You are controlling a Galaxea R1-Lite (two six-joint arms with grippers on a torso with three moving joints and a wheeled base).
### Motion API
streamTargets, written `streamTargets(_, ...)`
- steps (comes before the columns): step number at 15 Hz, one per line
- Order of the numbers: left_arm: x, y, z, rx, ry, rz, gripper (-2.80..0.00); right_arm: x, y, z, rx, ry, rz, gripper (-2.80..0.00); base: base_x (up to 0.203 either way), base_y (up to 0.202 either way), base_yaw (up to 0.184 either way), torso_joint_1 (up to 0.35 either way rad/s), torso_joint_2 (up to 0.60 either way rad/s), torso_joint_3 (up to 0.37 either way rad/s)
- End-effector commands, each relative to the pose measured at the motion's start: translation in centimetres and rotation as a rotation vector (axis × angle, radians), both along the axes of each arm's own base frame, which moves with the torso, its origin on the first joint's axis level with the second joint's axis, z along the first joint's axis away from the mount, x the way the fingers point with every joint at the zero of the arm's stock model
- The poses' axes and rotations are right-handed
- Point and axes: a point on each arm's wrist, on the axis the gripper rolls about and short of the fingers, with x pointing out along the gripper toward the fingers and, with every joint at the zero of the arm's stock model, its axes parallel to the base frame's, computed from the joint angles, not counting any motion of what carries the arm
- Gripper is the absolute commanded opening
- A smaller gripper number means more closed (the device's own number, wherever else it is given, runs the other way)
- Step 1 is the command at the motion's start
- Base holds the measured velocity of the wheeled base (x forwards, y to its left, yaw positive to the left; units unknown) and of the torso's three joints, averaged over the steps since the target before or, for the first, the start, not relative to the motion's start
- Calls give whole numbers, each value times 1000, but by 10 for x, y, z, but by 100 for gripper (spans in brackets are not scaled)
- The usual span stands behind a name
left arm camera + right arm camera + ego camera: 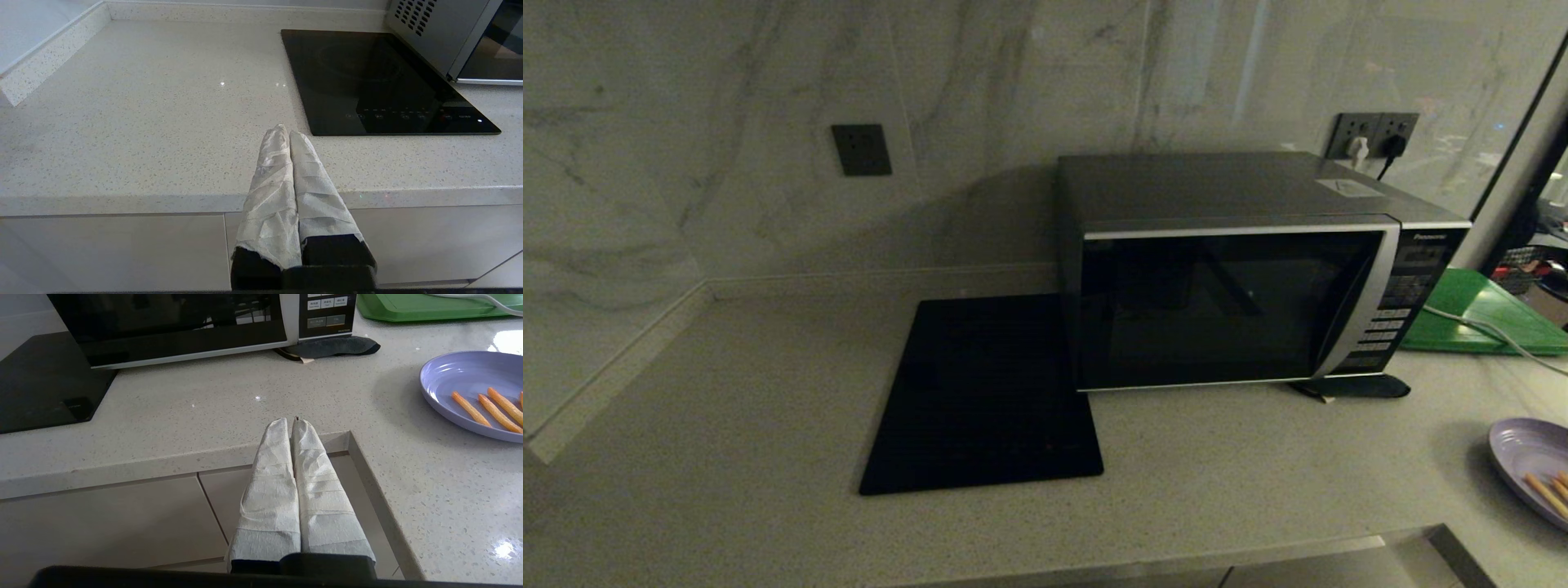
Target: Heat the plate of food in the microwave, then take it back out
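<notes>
The microwave [1233, 278] stands on the counter toward the back right, its dark glass door closed. The plate of food [1535, 469], pale lavender with a few orange sticks [486, 408], lies on the counter at the far right, cut by the head view's edge. Neither arm shows in the head view. My left gripper [287, 130], wrapped in white tape, is shut and empty, hanging over the counter's front edge left of the black glass square. My right gripper [291, 420], also taped, is shut and empty over the counter's front edge, with the plate off to its right.
A flat black glass square [984, 392] lies left of the microwave. A green board [1482, 314] with a white cable [1486, 331] across it sits behind the plate. A dark cloth [333, 346] lies under the microwave's right front corner. The counter's front edge has a notch [353, 447].
</notes>
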Motion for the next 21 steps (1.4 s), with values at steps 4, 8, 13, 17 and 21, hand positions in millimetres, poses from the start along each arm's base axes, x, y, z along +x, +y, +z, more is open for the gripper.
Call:
streamTargets(4,0,0,0,-1,-1,1,-280,0,0,-1,1,5,0,-280,0,0,0,0,0,0)
streamTargets(8,0,0,0,-1,-1,1,-280,0,0,-1,1,5,-1,-280,0,0,0,0,0,0)
streamTargets(13,0,0,0,-1,-1,2,-280,0,0,-1,1,7,0,-280,0,0,0,0,0,0)
streamTargets(17,0,0,0,-1,-1,1,-280,0,0,-1,1,4,-1,-280,0,0,0,0,0,0)
streamTargets(21,0,0,0,-1,-1,2,-280,0,0,-1,4,4,-3,-280,0,0,0,0,0,0)
